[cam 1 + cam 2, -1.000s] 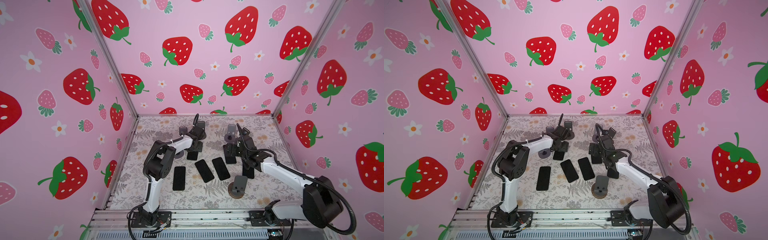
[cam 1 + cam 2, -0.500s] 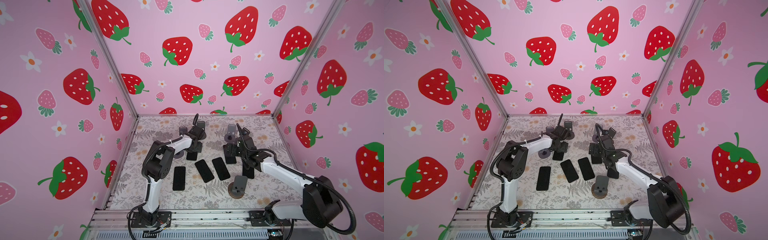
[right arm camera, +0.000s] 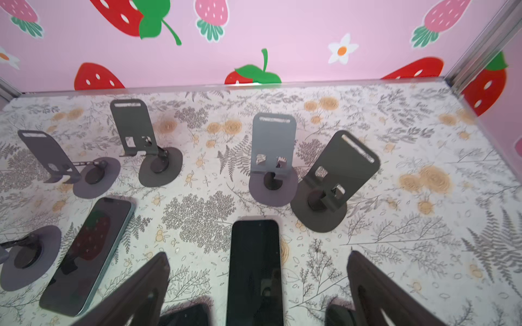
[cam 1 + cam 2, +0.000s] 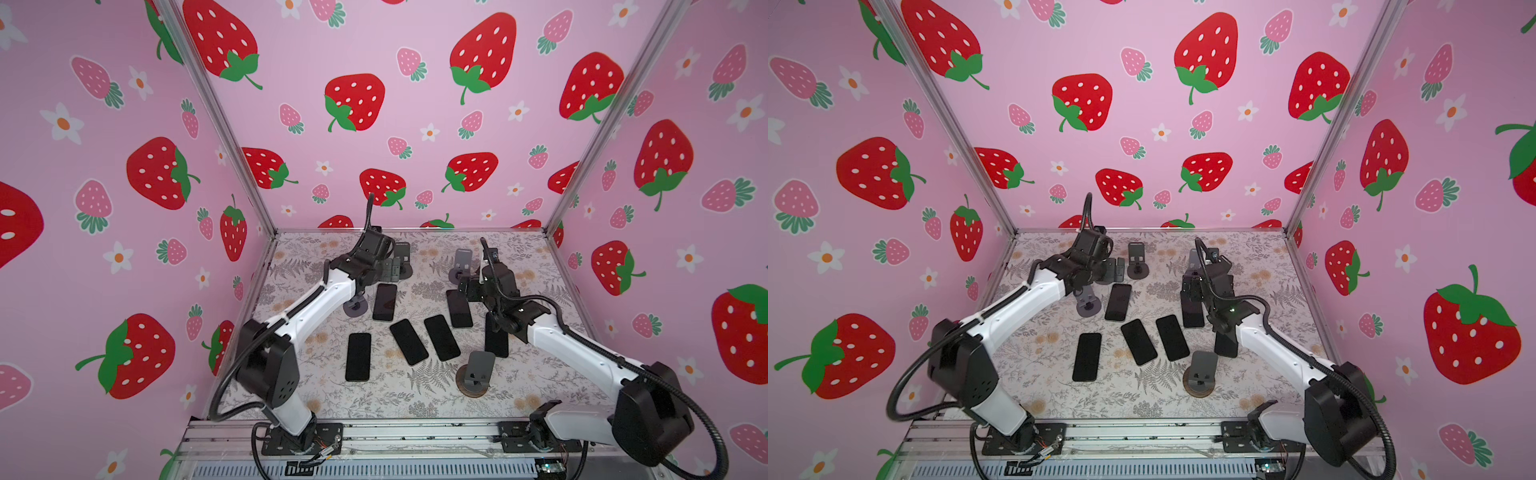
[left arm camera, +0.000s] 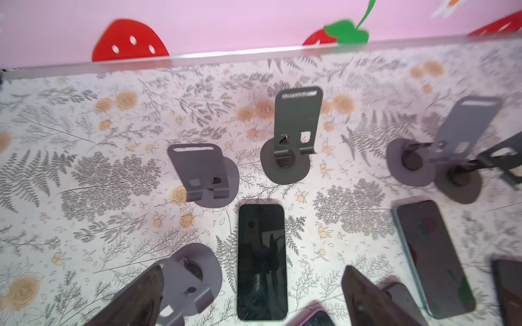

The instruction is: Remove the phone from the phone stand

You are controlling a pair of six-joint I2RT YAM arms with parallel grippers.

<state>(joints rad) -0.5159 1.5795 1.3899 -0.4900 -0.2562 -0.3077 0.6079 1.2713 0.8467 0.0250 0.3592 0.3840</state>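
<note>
Left claw (image 5: 252,271) hangs wide open above the table (image 5: 84,197), nothing between its fingers (image 5: 138,299). Directly beneath it a black phone (image 5: 261,254) lies flat, screen up, with a grey stand (image 5: 180,282) just beside it, cradle bare. Over to the right claw (image 3: 257,254): that one gapes wide too, empty, poised over a second phone (image 3: 254,276) lying flat in front of the pale stand (image 3: 272,152) and the dark stand (image 3: 339,175), both vacant.

Let's count. In a top view, six phones are down on the table: those two, the front phone (image 4: 358,356), the slanted pair (image 4: 408,341), and the shadowed phone (image 4: 496,343), partly hidden by the right arm. And the stands? The back stand (image 5: 293,132), the tilted stand (image 5: 202,175), the front stand (image 4: 478,370): every cradle I can see carries nothing.

So where does that leave the task? By my reading, the removal itself is done: no phone sits on any stand in view, and neither claw holds anything. What's left looks like little more than drawing the arms clear without nudging a phone or tipping a stand. One caution: the arms cover part of the table in both top views, so I lean on the wrist views for the stands behind them.
</note>
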